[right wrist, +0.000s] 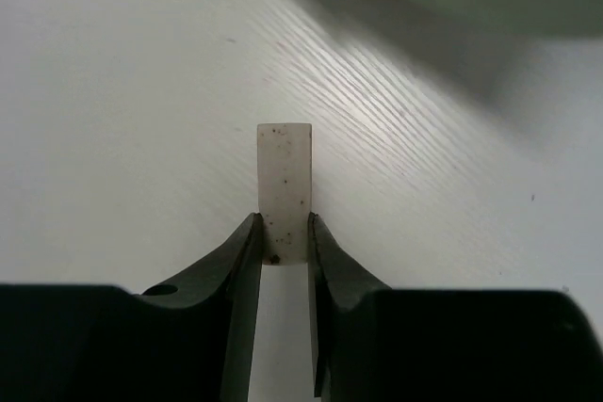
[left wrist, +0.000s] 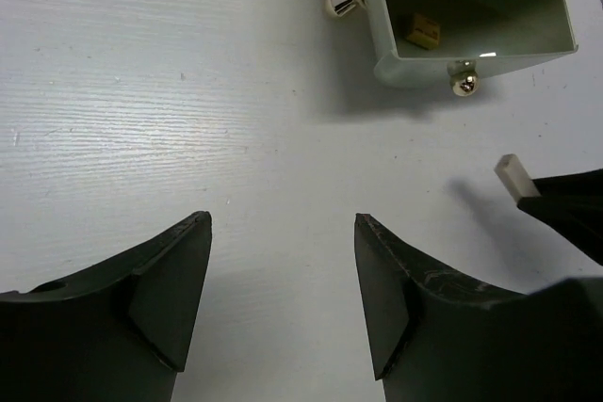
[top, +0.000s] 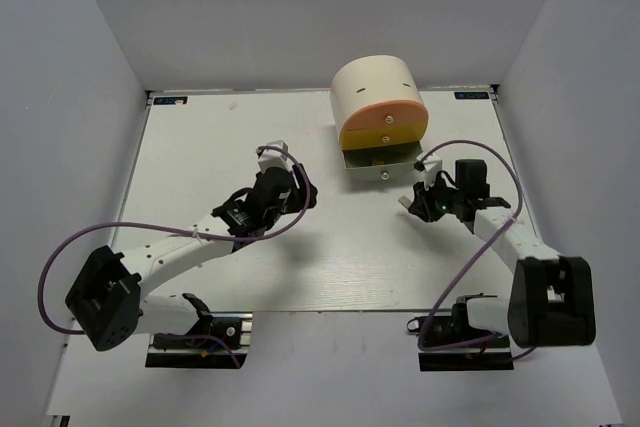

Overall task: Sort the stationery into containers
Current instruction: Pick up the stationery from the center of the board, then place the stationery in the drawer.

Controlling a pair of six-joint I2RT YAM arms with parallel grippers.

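Observation:
My right gripper is shut on a small pale grey eraser, which sticks out past the fingertips just above the table. The same eraser shows at the right of the left wrist view, and my right gripper sits in front of the containers. These are a cream drum unit with an orange drawer and a yellow drawer, both shut. A lower drawer is pulled open and a tan eraser lies inside it. My left gripper is open over bare table, left of the drawers.
A shiny knob sticks out from the open drawer's front. White walls close in the table on three sides. Purple cables loop off both arms.

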